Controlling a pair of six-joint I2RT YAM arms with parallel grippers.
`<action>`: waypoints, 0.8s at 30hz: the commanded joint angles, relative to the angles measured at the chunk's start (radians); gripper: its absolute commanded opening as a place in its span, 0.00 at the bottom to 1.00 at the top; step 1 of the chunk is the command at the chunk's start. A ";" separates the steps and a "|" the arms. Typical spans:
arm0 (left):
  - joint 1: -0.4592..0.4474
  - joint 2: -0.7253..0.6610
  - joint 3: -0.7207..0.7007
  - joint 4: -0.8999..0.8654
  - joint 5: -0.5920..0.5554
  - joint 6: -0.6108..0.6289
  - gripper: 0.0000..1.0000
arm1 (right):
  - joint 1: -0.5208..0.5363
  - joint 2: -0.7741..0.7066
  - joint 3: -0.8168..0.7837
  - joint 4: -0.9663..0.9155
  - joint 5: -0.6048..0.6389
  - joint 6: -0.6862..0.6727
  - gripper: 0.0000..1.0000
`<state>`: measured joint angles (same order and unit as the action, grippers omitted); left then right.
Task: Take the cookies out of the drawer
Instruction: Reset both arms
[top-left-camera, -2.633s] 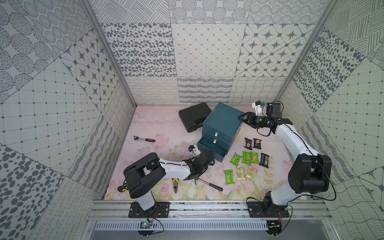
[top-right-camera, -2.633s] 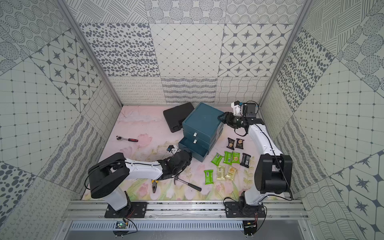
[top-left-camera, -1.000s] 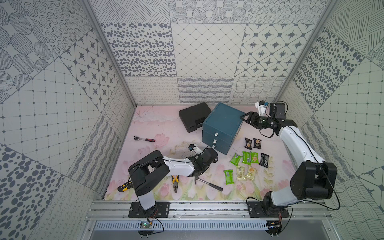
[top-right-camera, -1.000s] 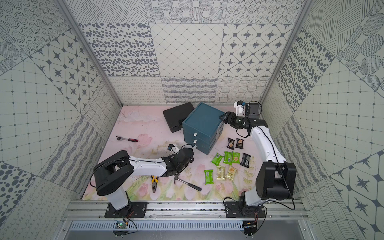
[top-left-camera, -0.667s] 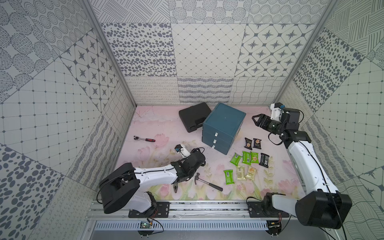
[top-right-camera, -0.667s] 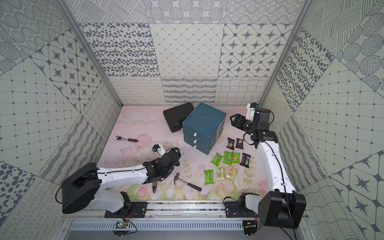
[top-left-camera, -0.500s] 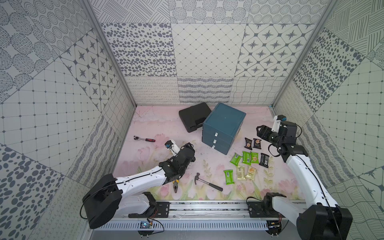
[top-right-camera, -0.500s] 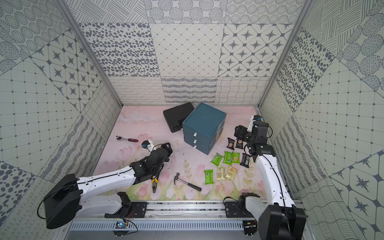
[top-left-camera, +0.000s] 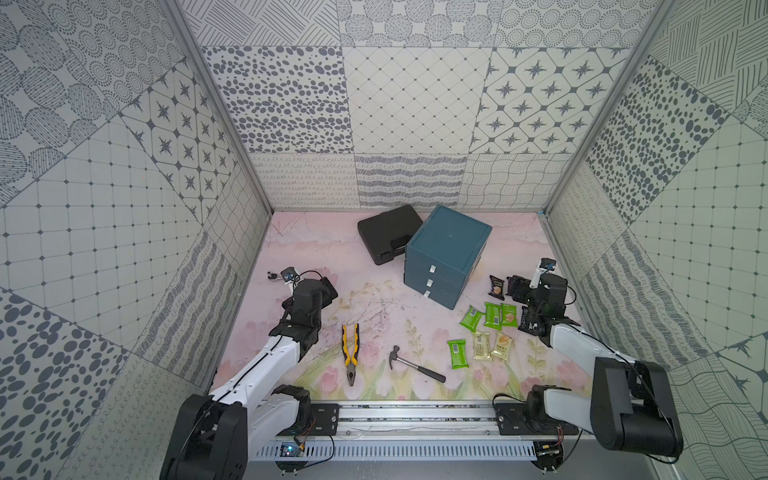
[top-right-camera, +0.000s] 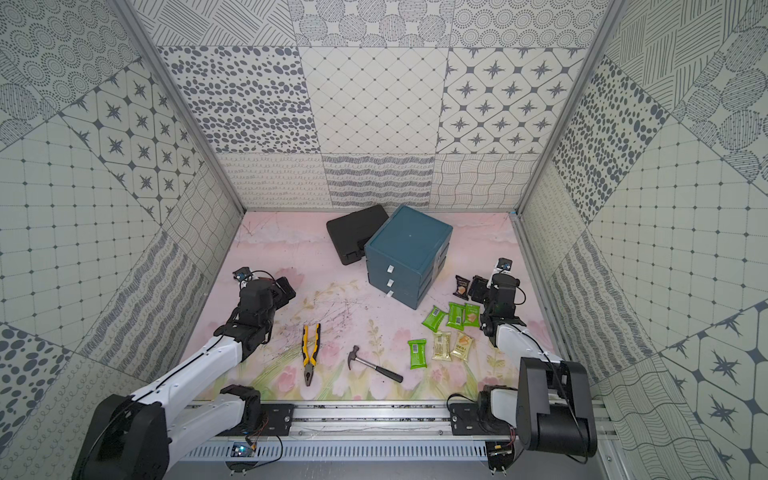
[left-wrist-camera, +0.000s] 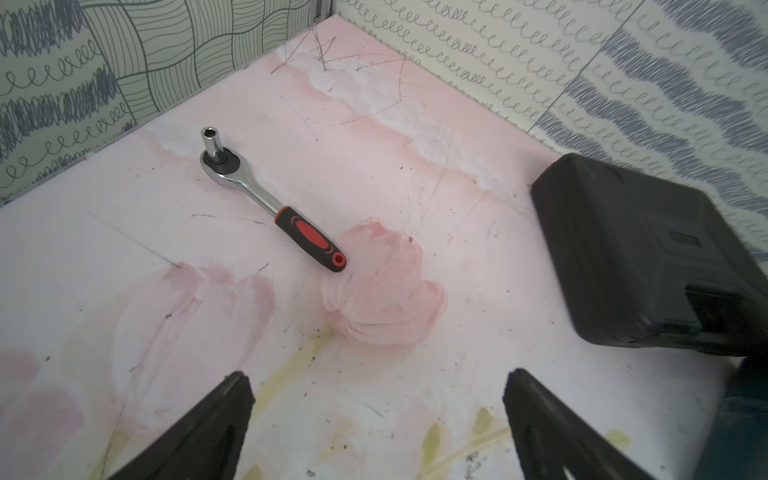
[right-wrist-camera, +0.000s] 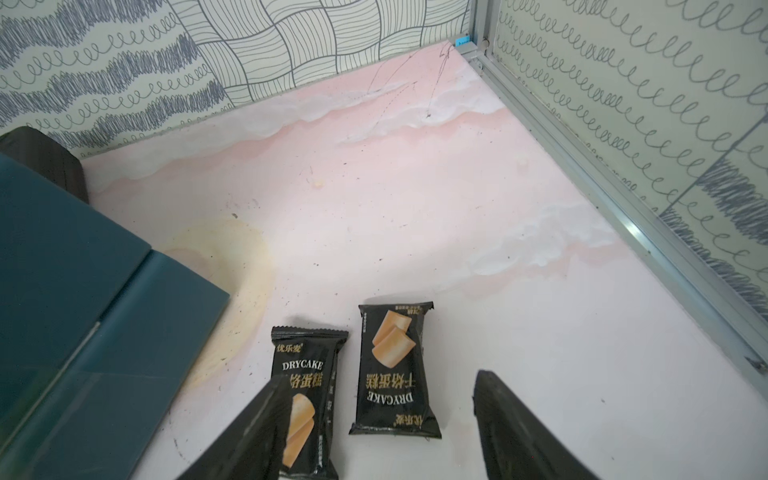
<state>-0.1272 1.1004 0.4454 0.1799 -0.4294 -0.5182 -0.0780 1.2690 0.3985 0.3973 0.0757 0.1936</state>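
Teal drawer cabinet (top-left-camera: 446, 245): all three drawers shut. Cookies (top-left-camera: 481, 345) lay out on mat (top-left-camera: 374, 266) beside it. Left gripper (left-wrist-camera: 376, 374) spread wide, empty, above bare mat near ratchet wrench (left-wrist-camera: 266, 195). Right gripper (right-wrist-camera: 380, 376) spread, empty, over two black packets (right-wrist-camera: 392, 370). Job looked about done. Best move, by my guess: lift straight, keep jaws off wrappers. Black packets read "DRYCAKE" plus Chinese characters. Print on green packets (top-left-camera: 493, 316) too small to read.

We see glossy film on the cookies (right-wrist-camera: 392, 370), polished metal on the ratchet (left-wrist-camera: 245, 185) with a rubbery handle (left-wrist-camera: 309, 239), matt grained plastic on the black case (left-wrist-camera: 623, 249), and a scuffed matt tabletop (left-wrist-camera: 415, 137).
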 joint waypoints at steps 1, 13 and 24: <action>0.085 0.132 -0.005 0.240 0.214 0.325 0.99 | 0.006 0.062 -0.050 0.322 -0.018 -0.045 0.74; 0.116 0.455 -0.078 0.729 0.310 0.391 0.99 | 0.062 0.288 -0.076 0.598 -0.042 -0.088 0.88; 0.100 0.469 -0.066 0.719 0.299 0.410 0.99 | 0.127 0.281 -0.006 0.467 0.083 -0.131 0.99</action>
<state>-0.0246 1.5600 0.3805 0.7666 -0.1650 -0.1574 0.0483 1.5574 0.3794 0.8528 0.1307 0.0776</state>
